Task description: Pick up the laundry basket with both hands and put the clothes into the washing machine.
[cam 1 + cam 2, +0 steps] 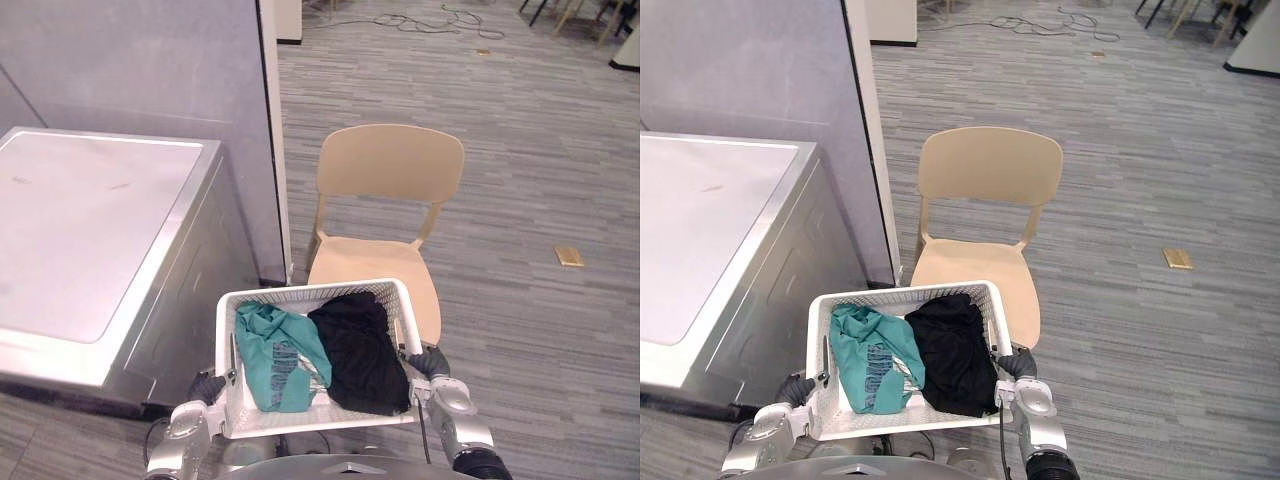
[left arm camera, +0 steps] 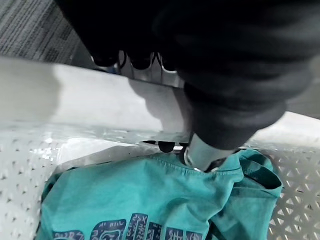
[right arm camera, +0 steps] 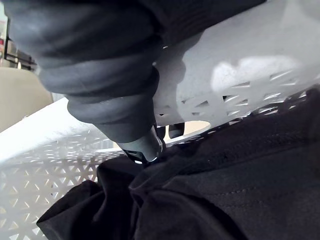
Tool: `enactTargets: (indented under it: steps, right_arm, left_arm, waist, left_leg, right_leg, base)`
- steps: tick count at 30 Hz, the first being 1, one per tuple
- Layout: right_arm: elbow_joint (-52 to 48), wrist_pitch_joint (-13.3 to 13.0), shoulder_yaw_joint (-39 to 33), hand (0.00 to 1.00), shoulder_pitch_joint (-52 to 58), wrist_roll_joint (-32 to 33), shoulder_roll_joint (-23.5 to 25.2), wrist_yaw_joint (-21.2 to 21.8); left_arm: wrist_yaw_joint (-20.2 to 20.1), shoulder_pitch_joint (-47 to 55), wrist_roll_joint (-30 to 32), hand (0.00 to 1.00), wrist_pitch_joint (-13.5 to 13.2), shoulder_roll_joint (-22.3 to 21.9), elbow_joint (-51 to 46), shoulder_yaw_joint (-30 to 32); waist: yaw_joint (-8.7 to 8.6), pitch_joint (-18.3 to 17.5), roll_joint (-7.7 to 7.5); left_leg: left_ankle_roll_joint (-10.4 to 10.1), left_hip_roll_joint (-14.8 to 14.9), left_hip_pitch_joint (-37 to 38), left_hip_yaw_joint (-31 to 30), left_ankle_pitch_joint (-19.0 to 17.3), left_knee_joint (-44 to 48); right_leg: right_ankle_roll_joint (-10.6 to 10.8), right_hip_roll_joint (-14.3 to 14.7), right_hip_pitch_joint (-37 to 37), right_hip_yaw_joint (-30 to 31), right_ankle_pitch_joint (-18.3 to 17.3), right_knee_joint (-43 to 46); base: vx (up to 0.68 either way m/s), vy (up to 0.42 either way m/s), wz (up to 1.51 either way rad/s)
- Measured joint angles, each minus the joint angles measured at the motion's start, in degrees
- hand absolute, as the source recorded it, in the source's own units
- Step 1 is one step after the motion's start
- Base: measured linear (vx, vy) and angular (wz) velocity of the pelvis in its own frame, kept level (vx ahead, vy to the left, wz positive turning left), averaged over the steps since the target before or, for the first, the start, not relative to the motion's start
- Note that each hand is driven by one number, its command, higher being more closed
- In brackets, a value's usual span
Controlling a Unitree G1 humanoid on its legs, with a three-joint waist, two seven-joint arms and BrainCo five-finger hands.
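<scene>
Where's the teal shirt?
In both eye views, the teal shirt lies in the left half of the laundry basket, beside the black garment, near the beige chair.

I get bright, even light in the head views: a pale sheen on the washing machine (image 1: 90, 230) lid at left, a faint shadow under the chair (image 1: 390, 165). In the right wrist view the laundry basket (image 3: 250, 65) rim glares white.
</scene>
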Motion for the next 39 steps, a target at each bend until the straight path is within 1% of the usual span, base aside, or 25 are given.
enactTargets:
  steps: [2,3,4,5,6,7,8,9,10,11,12,13,14,15,17,18,20,21,23,25,28,29,31,34,39]
  right_arm:
    - [0.01,0.01,-0.01,1.0,0.94,0.0,0.5,0.16]
    - [0.0,0.01,-0.02,1.0,1.61,0.0,0.91,0.43]
    - [-0.01,0.0,0.03,1.0,2.25,0.01,1.02,0.71]
    - [-0.04,0.0,0.03,1.0,2.55,0.01,1.01,0.89]
    - [-0.05,0.02,-0.39,1.0,2.68,0.01,0.99,1.1]
    - [-0.06,0.05,-0.87,1.0,2.66,0.01,0.97,1.16]
    - [-0.06,0.07,-0.99,1.0,2.75,0.02,0.99,1.16]
    - [-0.06,0.14,-1.1,1.0,2.89,0.01,1.01,1.26]
    - [-0.07,0.21,-1.12,1.0,3.0,0.01,1.03,1.29]
    - [-0.16,0.24,-1.12,1.0,3.26,0.0,1.2,1.35]
    - [-0.16,0.25,-1.33,1.0,3.41,-0.05,1.53,1.34]
    - [-0.1,0.26,-1.39,1.0,3.47,-0.12,2.11,1.38]
    - [0.09,0.7,-2.36,1.0,2.96,-0.17,0.84,1.23]
    - [-0.37,0.92,-2.83,1.0,3.03,-0.16,-1.55,1.35]
    - [-0.59,1.06,-2.9,1.0,2.17,-0.13,-3.76,1.73]
    - [-1.31,1.07,-3.28,1.0,1.81,-0.1,-4.66,1.65]
    - [-2.74,0.85,-3.66,1.0,0.99,0.1,-5.49,1.58]
    - [-2.78,0.71,-3.68,1.0,-0.89,0.35,-6.28,1.51]
    - [-2.75,0.66,-3.19,1.0,-5.3,0.79,-7.51,1.17]
    - [-2.29,0.56,-0.97,1.0,-10.7,1.21,-9.27,0.89]
    - [-0.72,0.39,3.42,1.0,-20.29,2.91,-12.2,-0.83]
    - [2.76,0.04,5.85,1.0,-27.44,3.34,-13.67,-1.24]
    - [4.89,0.04,7.46,1.0,-31.66,3.41,-14.52,-1.34]
    - [9.48,0.09,10.44,1.0,-40.75,4.6,-15.22,-2.56]
    - [12.62,0.0,13.74,1.0,-46.54,4.92,-15.16,-3.67]
  left_arm:
    - [0.0,0.11,0.0,1.0,0.0,0.31,-0.13,-0.14]
    - [0.0,0.02,0.0,1.0,0.0,1.13,-0.24,-0.16]
    - [0.0,-0.19,0.0,1.0,0.01,1.26,-0.28,-0.46]
    - [0.0,-0.25,0.0,1.0,0.01,1.39,-0.3,-0.67]
    - [0.0,-0.45,-0.01,1.0,0.02,1.55,-0.3,-1.15]
    - [0.0,-0.52,-0.01,1.0,0.03,1.53,-0.3,-1.5]
    - [0.0,-0.47,-0.01,1.0,0.05,1.59,-0.29,-1.69]
    - [0.0,-0.47,-0.02,1.0,0.05,1.81,-0.29,-2.02]
    - [0.0,-0.47,-0.02,1.0,0.05,2.03,-0.29,-2.28]
    - [-0.01,-0.49,-0.02,1.0,0.03,2.66,-0.29,-2.9]
    - [-0.02,-0.59,-0.02,1.0,0.03,3.31,-0.3,-3.56]
    - [-0.19,-0.78,-0.03,1.0,0.02,4.58,-0.16,-3.87]
    - [-0.12,-1.43,-0.02,1.0,0.55,2.55,0.93,-4.01]
    - [-0.22,-1.02,0.03,1.0,0.69,0.88,0.88,-5.23]
    - [-0.71,-1.5,0.09,1.0,0.88,-0.02,0.87,-6.28]
    - [-0.87,-3.13,0.51,1.0,1.11,0.02,0.87,-7.45]
    - [-0.95,-5.61,0.73,1.0,1.12,0.14,0.87,-8.12]
    - [-0.95,-8.07,1.25,1.0,1.11,0.24,0.87,-8.29]
    - [-0.96,-12.78,1.56,1.0,1.11,1.33,0.88,-8.64]
    - [-0.92,-18.19,1.54,1.0,1.07,3.4,0.87,-8.56]
    - [-0.69,-26.11,1.35,1.0,0.85,6.68,0.85,-8.01]
    - [0.01,-30.96,0.99,1.0,0.72,9.14,1.07,-7.83]
    - [0.6,-34.39,0.99,1.0,0.36,10.4,2.12,-7.76]
    - [0.82,-44.38,0.12,1.0,-0.12,13.08,8.48,-7.74]
    - [1.79,-52.19,-2.09,1.0,-0.52,14.36,16.34,-7.79]
  waist:
    - [-0.81,0.07,-0.08]
    - [-1.46,0.27,-0.31]
    - [-2.11,0.58,-0.27]
    - [-2.17,0.53,-0.35]
    - [-2.14,0.75,-0.12]
    - [-2.02,0.72,-0.41]
    - [-1.95,0.77,-0.31]
    - [-1.73,0.84,-0.21]
    - [-1.53,0.79,-0.3]
    - [-1.49,0.54,-0.75]
    - [-1.67,-0.1,-2.6]
    - [-1.61,-0.25,-5.27]
    - [-2.2,0.14,-2.83]
    - [-2.47,-0.69,-0.31]
    - [-3.2,-0.93,1.6]
    - [-3.97,-1.1,1.87]
    - [-4.02,-0.82,2.19]
    - [-4.3,0.15,1.23]
    - [-4.42,2.07,0.71]
    - [-4.33,4.53,-0.13]
    - [-4.06,8.0,0.78]
    - [-3.42,10.58,1.25]
    - [-3.19,12.0,1.36]
    - [-2.7,16.8,1.4]
    - [-2.14,17.53,1.34]
  left_leg:
    - [0.2,0.05,1.47,0.88,-1.23,0.76]
    - [0.35,0.4,2.55,0.92,-2.16,1.21]
    - [0.24,1.41,3.32,1.12,-2.87,1.58]
    - [0.02,1.71,3.3,1.13,-3.3,1.87]
    - [-0.41,2.15,3.25,1.01,-3.78,2.27]
    - [-1.25,2.94,3.15,0.94,-4.38,2.93]
    - [-1.78,3.51,3.16,0.88,-4.7,3.23]
    - [-3.15,4.69,2.97,0.63,-5.49,3.87]
    - [-4.32,5.44,2.79,0.55,-6.07,4.32]
    - [-5.62,6.05,1.88,-0.1,-6.81,5.27]
    - [-6.9,5.97,1.43,-0.87,-6.81,5.39]
    - [-8.93,5.39,1.29,-1.69,-6.54,5.4]
    - [-10.24,7.55,1.29,-3.32,-6.38,5.61]
    - [-11.36,10.48,0.4,-5.36,-5.74,4.56]
    - [-12.0,13.27,-0.39,-6.47,-4.07,3.42]
    - [-12.51,14.65,-1.27,-7.02,-2.06,1.72]
    - [-12.69,15.41,-2.14,-7.01,-0.26,0.1]
    - [-12.96,15.29,-3.23,-6.88,0.67,-0.41]
    - [-13.22,14.95,-5.34,-6.62,0.85,-0.5]
    - [-13.33,14.34,-7.42,-5.5,1.93,-1.17]
    - [-12.7,14.0,-11.04,-3.84,4.08,-2.93]
    - [-12.29,13.76,-12.5,-2.89,5.62,-4.26]
    - [-12.03,13.57,-13.95,-2.21,6.3,-4.52]
    - [-11.46,12.89,-15.69,-1.98,7.36,-4.51]
    - [-11.25,11.98,-18.29,-2.08,7.84,-4.5]
  right_leg:
    - [0.6,-0.53,-2.81,0.9,0.35,7.86]
    - [2.08,-1.04,-4.9,1.57,1.54,12.99]
    - [1.1,-1.56,-6.02,1.13,0.92,16.48]
    - [0.22,-2.29,-6.87,0.76,-0.11,17.44]
    - [0.22,-4.88,-7.92,-0.75,-1.96,17.53]
    - [0.2,-7.33,-8.8,-1.3,-2.38,15.71]
    - [0.18,-8.25,-8.9,-1.36,-2.34,14.04]
    - [0.56,-9.36,-8.95,-0.95,-1.7,10.3]
    - [0.79,-9.48,-8.94,0.03,-0.95,7.53]
    - [1.55,-9.59,-8.8,1.55,1.28,2.86]
    - [2.89,-10.33,-8.15,1.24,4.09,-0.59]
    - [6.75,-11.18,-7.42,0.24,6.78,-4.26]
    - [5.32,-9.54,-6.61,-2.5,6.51,-3.51]
    - [4.1,-6.36,-6.71,-4.53,5.77,-4.5]
    - [2.57,-3.7,-7.18,-6.39,5.21,-4.1]
    - [1.54,-2.45,-8.08,-8.27,4.53,-3.23]
    - [1.2,-1.85,-9.34,-9.26,4.34,-2.2]
    - [0.96,-2.15,-11.18,-9.43,4.2,-0.87]
    - [0.83,-2.47,-14.09,-9.1,4.2,0.43]
    - [0.47,-2.83,-17.42,-8.03,5.16,0.59]
    - [0.58,-2.51,-21.52,-6.68,8.97,-2.58]
    - [0.59,-2.17,-23.27,-5.76,11.65,-4.81]
    - [0.65,-2.11,-24.59,-5.26,13.18,-6.14]
    - [0.89,-2.31,-25.26,-4.75,16.06,-9.03]
    - [1.05,-3.15,-27.68,-4.67,16.71,-9.25]
  base:
    - [0.15,0.032,-0.31]
    - [0.14,-0.026,-0.1]
    - [0.12,-0.042,-0.07]
    - [0.07,-0.059,-0.04]
    - [0.06,-0.08,-0.11]
    - [0.06,-0.107,-0.11]
    - [0.06,-0.18,-0.1]
    - [0.04,-0.189,-0.05]
    - [0.05,-0.299,0.05]
    - [0.06,-0.388,0.2]
    - [0.1,-0.559,0.35]
    - [0.11,-0.595,0.46]
    - [0.13,-0.538,0.43]
    - [0.12,-0.37,0.34]
    - [0.1,-0.296,0.28]
    - [0.08,-0.3,0.37]
    - [0.04,-0.169,0.25]
    - [-0.02,-0.053,0.05]
    - [-0.07,-0.001,-0.03]
    - [-0.13,0.039,-0.15]
    - [-0.18,0.06,-0.28]
    - [-0.17,0.056,-0.29]
    - [-0.13,0.045,-0.2]
    - [-0.07,0.034,-0.06]
    - [-0.01,0.019,0.03]
